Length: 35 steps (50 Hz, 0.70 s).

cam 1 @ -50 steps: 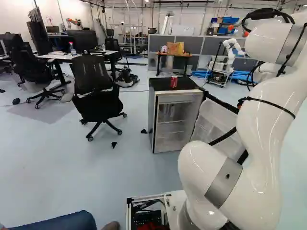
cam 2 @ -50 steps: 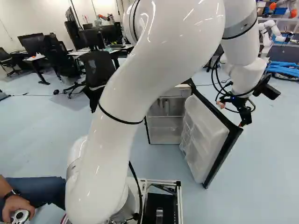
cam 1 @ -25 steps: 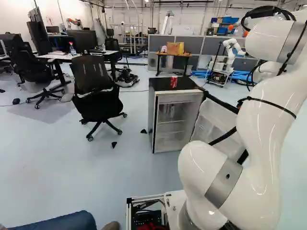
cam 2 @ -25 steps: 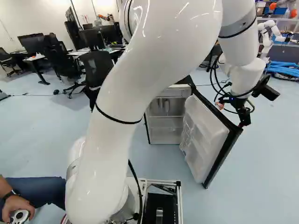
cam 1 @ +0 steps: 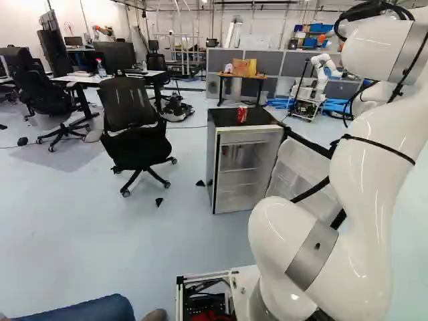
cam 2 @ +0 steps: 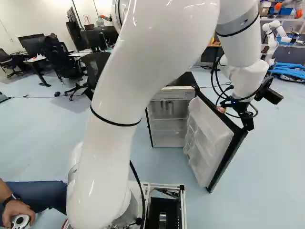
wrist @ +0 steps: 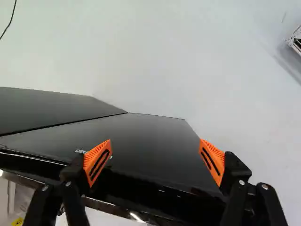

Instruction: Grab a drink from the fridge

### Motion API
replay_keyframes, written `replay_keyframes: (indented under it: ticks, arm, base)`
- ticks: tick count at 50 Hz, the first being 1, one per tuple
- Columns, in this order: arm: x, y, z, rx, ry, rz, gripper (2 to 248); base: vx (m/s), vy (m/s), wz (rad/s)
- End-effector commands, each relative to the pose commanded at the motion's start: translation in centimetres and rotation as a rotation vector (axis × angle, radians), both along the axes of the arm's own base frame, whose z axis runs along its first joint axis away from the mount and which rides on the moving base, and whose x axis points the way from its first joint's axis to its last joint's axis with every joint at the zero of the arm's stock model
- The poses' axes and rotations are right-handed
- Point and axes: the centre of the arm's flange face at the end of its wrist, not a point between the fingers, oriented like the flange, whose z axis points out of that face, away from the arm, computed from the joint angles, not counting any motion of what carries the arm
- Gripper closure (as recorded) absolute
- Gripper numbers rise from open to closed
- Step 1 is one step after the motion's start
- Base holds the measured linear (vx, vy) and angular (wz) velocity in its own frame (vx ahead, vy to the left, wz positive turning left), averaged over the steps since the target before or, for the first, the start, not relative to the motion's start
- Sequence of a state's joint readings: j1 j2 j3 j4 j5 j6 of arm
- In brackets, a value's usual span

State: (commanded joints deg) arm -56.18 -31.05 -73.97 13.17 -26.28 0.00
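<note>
Beside the glossy black fridge door (wrist: pixel 155 141), gripper (cam 2: pixel 248 127) spread wide, ridged orange pads (wrist: pixel 97 161), smooth floor (wrist: pixel 188 61)

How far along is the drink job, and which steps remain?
Done: the fridge door stands open. In hand: nothing; the open gripper is near the door. Left: swing the fridge door shut; the red can already stands on top of the fridge.

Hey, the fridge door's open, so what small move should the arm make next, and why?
Probably ease the gripper on to the fridge door, to swing it toward closed. The door already stands wide open, and the gripper hangs open near its top edge, over the dark outer face, with no drink between its fingers.
</note>
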Motion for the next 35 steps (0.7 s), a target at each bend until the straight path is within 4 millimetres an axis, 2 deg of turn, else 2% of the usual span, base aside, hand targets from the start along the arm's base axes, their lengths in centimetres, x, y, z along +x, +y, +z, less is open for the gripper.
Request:
replay_keyframes:
  ticks: [35]
  arm:
    - [-1.8,3.4,0.1,0.015,0.038,0.035,3]
  base:
    - [0.0,0.0,0.0]
